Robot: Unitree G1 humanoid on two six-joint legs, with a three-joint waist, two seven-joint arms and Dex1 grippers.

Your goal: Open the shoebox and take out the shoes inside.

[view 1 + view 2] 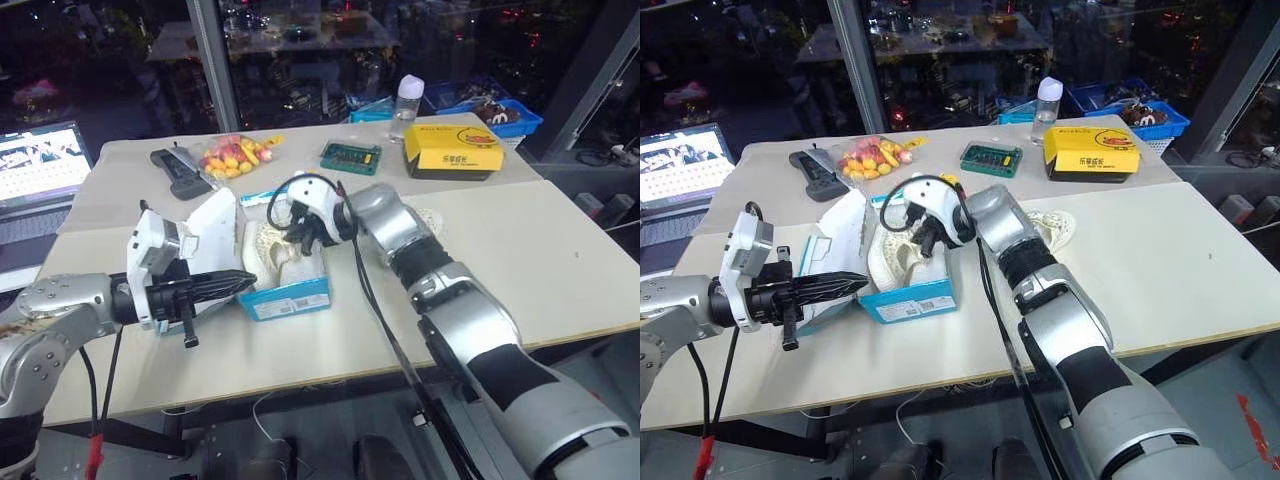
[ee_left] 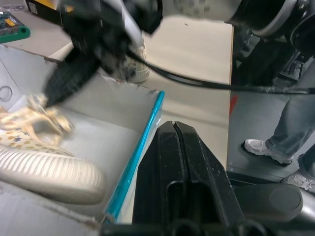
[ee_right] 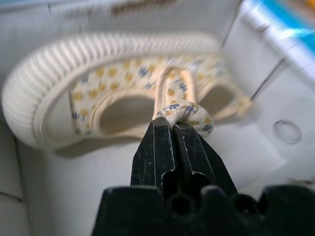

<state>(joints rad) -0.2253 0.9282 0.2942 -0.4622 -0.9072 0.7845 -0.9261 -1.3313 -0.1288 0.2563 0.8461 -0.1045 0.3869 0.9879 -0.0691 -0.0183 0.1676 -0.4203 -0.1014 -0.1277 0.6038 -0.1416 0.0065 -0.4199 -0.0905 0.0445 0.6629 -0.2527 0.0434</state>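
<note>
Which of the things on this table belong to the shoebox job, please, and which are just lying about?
Job:
- shoebox, lid open
- shoe in the box, pinched at its strap by the right gripper
- second shoe already out on the table
- left gripper, shut, beside the box

Lying about:
- yellow box
- bag of sweets
- green case
- bottle
- laptop

A pale cloth covers the far part of the surface (image 1: 560, 260). Near its middle sits the open blue shoebox (image 1: 290, 295), lid tipped up toward nine o'clock. Just at three o'clock of the box lies a cream shoe (image 1: 1055, 228), directly on the bare table top. Toward twelve o'clock, along the far edge: a black remote (image 1: 178, 172), a bag of yellow and red sweets (image 1: 232, 155), a green tray (image 1: 351, 157), a clear bottle (image 1: 406, 106) and a yellow box (image 1: 452, 151) with a black base — well apart from the shoebox.
</note>
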